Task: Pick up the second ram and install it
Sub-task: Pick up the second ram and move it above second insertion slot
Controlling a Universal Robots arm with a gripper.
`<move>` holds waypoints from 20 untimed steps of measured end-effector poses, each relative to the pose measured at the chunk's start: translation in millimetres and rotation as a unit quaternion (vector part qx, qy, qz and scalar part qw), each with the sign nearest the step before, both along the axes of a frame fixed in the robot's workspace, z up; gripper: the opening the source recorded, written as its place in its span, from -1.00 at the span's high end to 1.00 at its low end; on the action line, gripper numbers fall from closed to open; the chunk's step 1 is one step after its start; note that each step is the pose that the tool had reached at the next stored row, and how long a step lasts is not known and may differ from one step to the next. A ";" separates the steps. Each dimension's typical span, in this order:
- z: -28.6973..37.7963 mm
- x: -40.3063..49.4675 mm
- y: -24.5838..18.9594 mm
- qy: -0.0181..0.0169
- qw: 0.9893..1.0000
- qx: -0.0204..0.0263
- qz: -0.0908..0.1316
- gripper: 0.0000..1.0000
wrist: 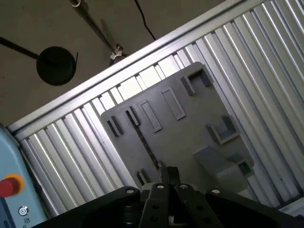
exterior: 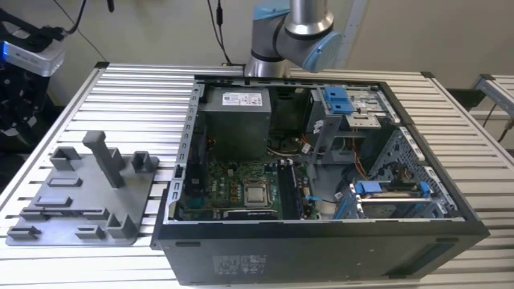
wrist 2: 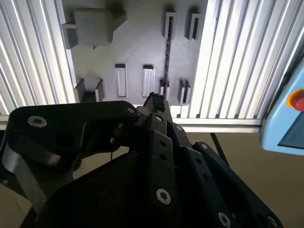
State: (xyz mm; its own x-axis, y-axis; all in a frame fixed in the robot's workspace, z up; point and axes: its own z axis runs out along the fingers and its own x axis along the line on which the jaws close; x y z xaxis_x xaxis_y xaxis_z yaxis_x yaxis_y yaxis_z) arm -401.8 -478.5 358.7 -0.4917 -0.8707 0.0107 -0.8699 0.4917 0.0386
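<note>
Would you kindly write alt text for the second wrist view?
The black end effector hangs above a grey fixture tray on a slatted metal table. A thin dark board, likely the second ram, stands on edge in one of the tray's slots.

Dark, narrow 2nd ram on edge (a thin line) in 2 end slots of the grey tray.

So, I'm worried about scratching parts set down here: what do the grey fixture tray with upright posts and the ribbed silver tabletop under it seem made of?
The grey fixture tray with upright posts looks like plastic, moulded or printed: even matte grey, no glints. The ribbed silver tabletop looks like bare aluminium profile: pale metallic slats with bright reflected streaks. Looks alone cannot confirm either.
</note>
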 end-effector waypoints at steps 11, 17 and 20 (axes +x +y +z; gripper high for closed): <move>0.0 -0.2 0.0 -0.002 0.997 0.000 0.071 0.79; 0.0 -0.3 0.0 -0.004 0.994 0.000 0.110 0.79; -0.2 -0.4 0.0 -0.005 0.991 0.000 0.132 0.79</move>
